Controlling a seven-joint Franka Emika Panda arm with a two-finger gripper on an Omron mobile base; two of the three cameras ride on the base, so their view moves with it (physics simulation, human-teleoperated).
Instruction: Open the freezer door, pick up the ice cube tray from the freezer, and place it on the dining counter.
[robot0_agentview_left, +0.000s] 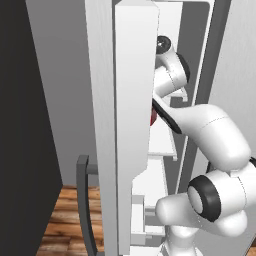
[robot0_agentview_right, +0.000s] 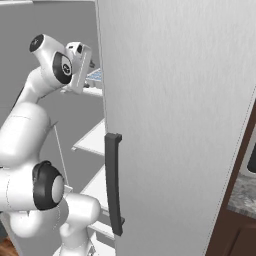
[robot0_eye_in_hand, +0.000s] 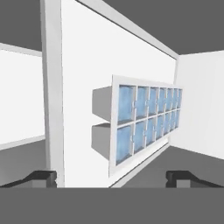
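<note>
Pale blue cubes fill the ice cube tray (robot0_eye_in_hand: 146, 127), a white grid two rows wide that lies flat on a white shelf (robot0_eye_in_hand: 87, 65) inside the freezer (robot0_agentview_left: 172, 75). Because the hand is rolled on its side, the hand view shows that shelf as an upright white wall with the tray standing out from it. The gripper (robot0_eye_in_hand: 113, 177) points at the tray's near end, its jaws spread wide apart with nothing between them, the two dark fingertips (robot0_eye_in_hand: 41, 177) well short of the tray and not touching it.

From the right base view a sliver of the tray (robot0_agentview_right: 95, 75) peeks out past the edge of the plain grey fridge door (robot0_agentview_right: 180, 125), just ahead of the robot's hand (robot0_agentview_right: 80, 62), which reaches into the compartment at an upper shelf. That closed door carries a dark vertical handle (robot0_agentview_right: 114, 182).

On the other side, the freezer door (robot0_agentview_left: 132, 125) stands swung open, seen edge-on, with its dark bar handle (robot0_agentview_left: 85, 200) low on the outer face. A small red thing (robot0_agentview_left: 154, 116) shows between the door's edge and the arm. Wooden floor (robot0_agentview_left: 62, 220) lies below.
</note>
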